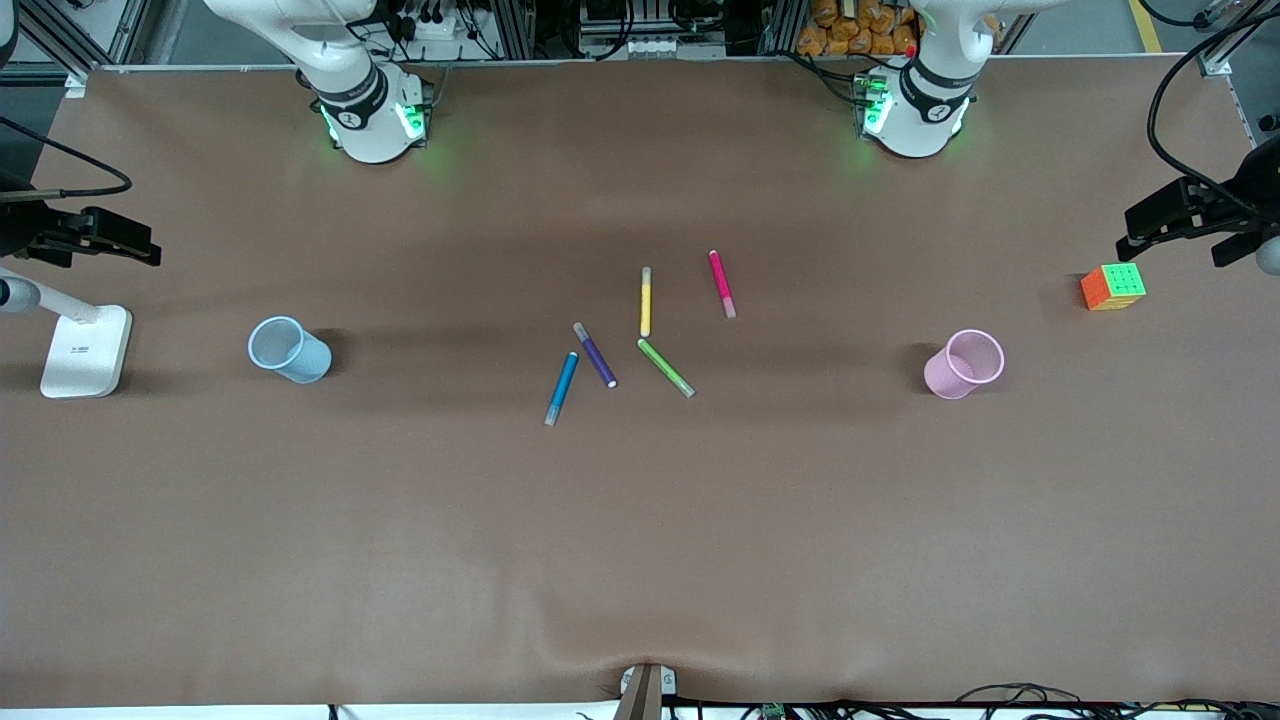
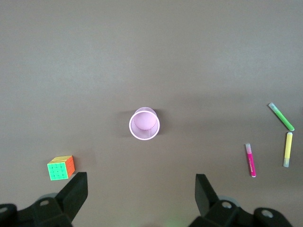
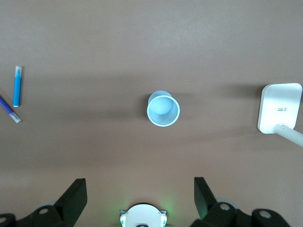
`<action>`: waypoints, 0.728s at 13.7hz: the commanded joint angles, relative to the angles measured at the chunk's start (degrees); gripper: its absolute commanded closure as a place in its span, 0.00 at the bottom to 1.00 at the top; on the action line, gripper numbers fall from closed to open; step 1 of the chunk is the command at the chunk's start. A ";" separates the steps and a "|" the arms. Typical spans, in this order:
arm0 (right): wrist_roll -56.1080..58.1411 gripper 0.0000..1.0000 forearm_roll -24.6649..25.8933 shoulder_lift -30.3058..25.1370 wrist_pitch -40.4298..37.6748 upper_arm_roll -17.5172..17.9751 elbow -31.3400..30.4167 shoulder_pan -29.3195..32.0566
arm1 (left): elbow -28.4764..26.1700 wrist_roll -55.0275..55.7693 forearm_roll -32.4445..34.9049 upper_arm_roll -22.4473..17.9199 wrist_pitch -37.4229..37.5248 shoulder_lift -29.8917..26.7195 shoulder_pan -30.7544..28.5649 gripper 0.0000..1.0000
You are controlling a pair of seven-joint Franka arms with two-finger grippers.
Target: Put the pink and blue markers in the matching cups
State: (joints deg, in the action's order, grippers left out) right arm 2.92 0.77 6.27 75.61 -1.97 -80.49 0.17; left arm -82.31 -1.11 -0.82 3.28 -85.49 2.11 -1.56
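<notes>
Nothing done as I see it: pink marker and blue marker lie mid-worktop, pink cup and blue cup seemingly empty, left hand and right hand spread, high over their cups.

Brown cloth-covered counter. Slim magenta-pink marker, paler end. Slim bright blue marker, greyish end. Translucent pale blue plastic cup. Translucent pale pink plastic cup. Multicoloured puzzle cube: green, orange faces.
</notes>
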 commanded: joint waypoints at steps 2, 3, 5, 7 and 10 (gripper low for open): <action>0.16 0.00 0.99 -0.20 -0.73 0.21 0.60 0.00 | 0.22 -1.44 0.38 0.15 0.76 -0.35 -0.63 0.00; 0.16 0.00 0.99 -0.20 -0.73 0.21 0.51 -0.09 | 0.22 -1.44 0.38 0.15 0.76 -0.35 -0.89 0.00; 0.16 0.00 1.34 -0.20 -0.73 0.21 0.60 -0.09 | 0.13 -1.44 0.29 0.24 0.76 0.17 -0.81 0.00; 0.16 0.00 1.16 -0.20 -0.73 0.21 0.51 -0.09 | -0.13 -1.17 0.38 0.42 0.76 1.22 -0.20 0.00; 0.16 0.00 1.25 -0.20 -0.73 0.21 0.51 -0.18 | -0.57 -0.91 0.29 0.77 1.64 2.80 0.60 0.00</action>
State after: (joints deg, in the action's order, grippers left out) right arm 2.92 0.96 6.27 75.61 -1.93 -80.49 0.14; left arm -83.13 -1.12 -0.82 3.72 -85.03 3.84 -1.33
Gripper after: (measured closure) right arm 0.000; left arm 0.000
